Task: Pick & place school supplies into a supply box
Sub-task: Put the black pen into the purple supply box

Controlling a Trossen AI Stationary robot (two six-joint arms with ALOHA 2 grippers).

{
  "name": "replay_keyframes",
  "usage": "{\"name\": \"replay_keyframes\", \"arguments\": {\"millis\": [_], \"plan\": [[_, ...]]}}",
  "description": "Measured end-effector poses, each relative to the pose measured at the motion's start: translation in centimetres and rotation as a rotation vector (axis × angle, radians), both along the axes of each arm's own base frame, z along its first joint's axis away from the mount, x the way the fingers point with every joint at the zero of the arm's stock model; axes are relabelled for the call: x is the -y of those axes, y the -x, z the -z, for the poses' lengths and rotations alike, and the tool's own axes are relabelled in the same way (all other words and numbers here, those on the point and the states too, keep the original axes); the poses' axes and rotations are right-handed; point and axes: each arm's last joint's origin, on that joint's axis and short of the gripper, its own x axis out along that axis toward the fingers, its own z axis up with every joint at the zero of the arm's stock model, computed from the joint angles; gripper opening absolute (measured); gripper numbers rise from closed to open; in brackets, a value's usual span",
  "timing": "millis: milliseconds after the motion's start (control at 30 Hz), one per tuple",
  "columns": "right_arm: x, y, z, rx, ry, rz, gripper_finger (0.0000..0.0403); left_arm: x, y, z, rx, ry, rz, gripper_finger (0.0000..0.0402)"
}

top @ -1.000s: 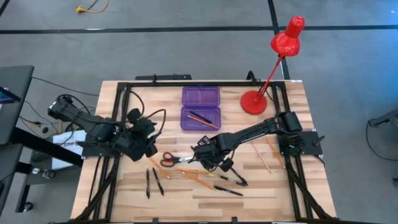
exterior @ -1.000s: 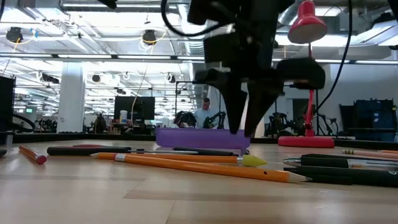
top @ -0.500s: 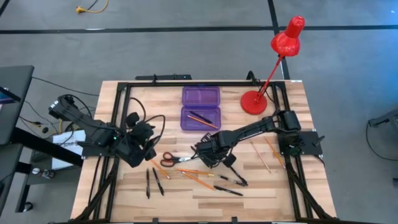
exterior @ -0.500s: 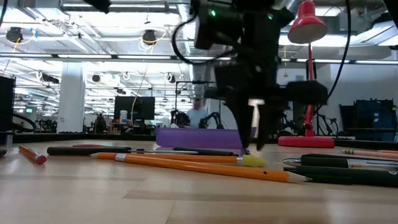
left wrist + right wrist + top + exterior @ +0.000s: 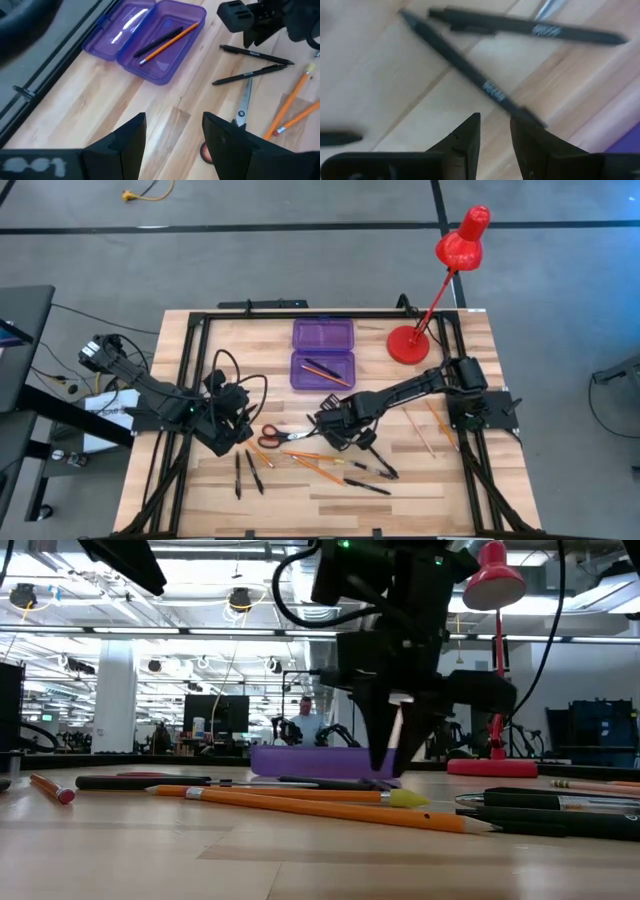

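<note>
The purple supply box point(image 5: 322, 370) lies open near the far edge, lid flat behind it, holding one orange pencil and one black pen point(image 5: 162, 40). Red-handled scissors point(image 5: 278, 437), orange pencils point(image 5: 315, 462) and several black pens point(image 5: 245, 472) lie across the near half. My right gripper point(image 5: 495, 125) points down, narrowly open, low over two black pens point(image 5: 485, 85) right of the scissors. My left gripper point(image 5: 172, 132) is open and hovers left of the scissors point(image 5: 242, 102). No triangular ruler shows. My right gripper comes from above, pointing down. One fingertip point(image 5: 520, 127) stands right at the end of a black pen point(image 5: 532, 119) that lies flat on the table. Whether it touches the pen, I cannot tell.
A red desk lamp point(image 5: 408, 343) stands at the far right with its base on the table. More pencils point(image 5: 432, 425) lie by the right arm's base. A black frame rail runs along the table's far edge and sides. Bare wood shows between the box and the left gripper.
My left gripper has moved toward the near edge, closer to the scissors. My right gripper has stayed low over the pens, sinking slightly.
</note>
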Motion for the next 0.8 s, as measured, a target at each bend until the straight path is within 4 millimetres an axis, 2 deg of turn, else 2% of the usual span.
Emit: {"name": "replay_keyframes", "arguments": {"millis": [533, 800], "plan": [[-0.25, -0.25, 0.08, 0.020, -0.009, -0.056, 0.0102, -0.03, 0.01, -0.01, 0.004, -0.005, -0.006, 0.0185], [-0.37, -0.56, 0.72, 0.020, -0.030, -0.081, 0.0101, -0.04, 0.01, -0.01, 0.004, -0.006, -0.006, 0.0185]]}}
